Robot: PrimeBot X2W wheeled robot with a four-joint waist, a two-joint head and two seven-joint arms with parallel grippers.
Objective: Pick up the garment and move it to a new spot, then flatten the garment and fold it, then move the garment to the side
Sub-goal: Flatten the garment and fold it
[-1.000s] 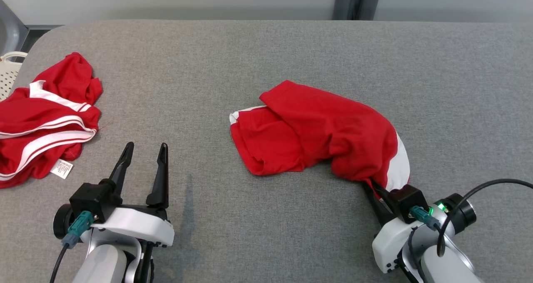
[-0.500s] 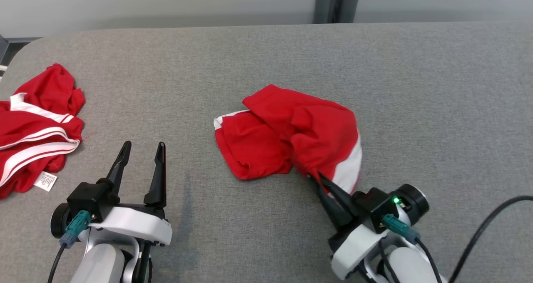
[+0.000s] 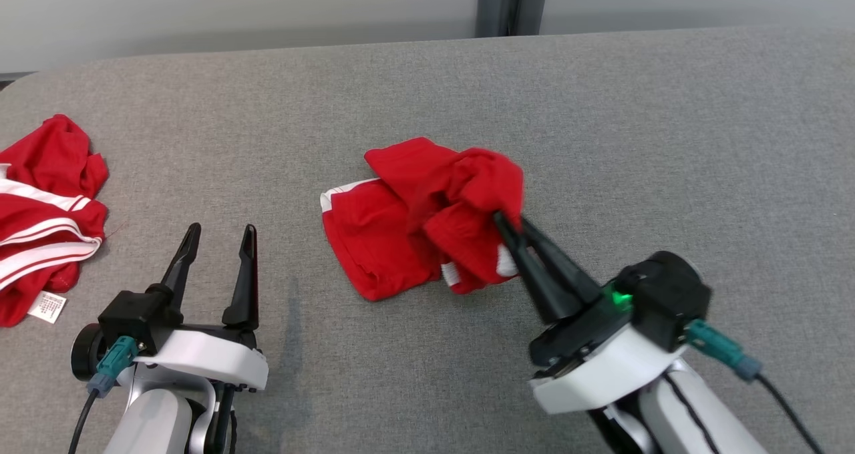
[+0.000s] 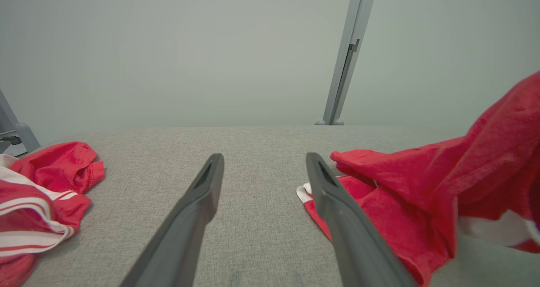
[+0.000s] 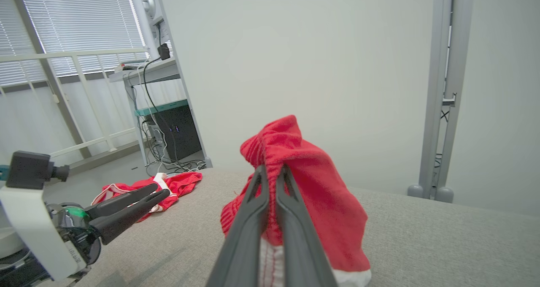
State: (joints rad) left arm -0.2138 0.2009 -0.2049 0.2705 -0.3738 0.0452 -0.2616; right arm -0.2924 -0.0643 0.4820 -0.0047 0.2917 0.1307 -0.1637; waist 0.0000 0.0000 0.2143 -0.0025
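Head view: I have my right gripper (image 3: 511, 220) pinched shut on a raised fold of the red garment (image 3: 374, 240), whose rest lies in the middle of the table (image 3: 634, 127). My left gripper (image 3: 222, 228) hangs wide open, empty, above the table's near-left part.

Right pincer (image 3: 511, 221): has been shut on the white-trimmed end of the red garment (image 3: 381, 240), raised from the table (image 3: 668, 140) and carried leftward. Garment's right end: has been lifted and bunched over the flat part.
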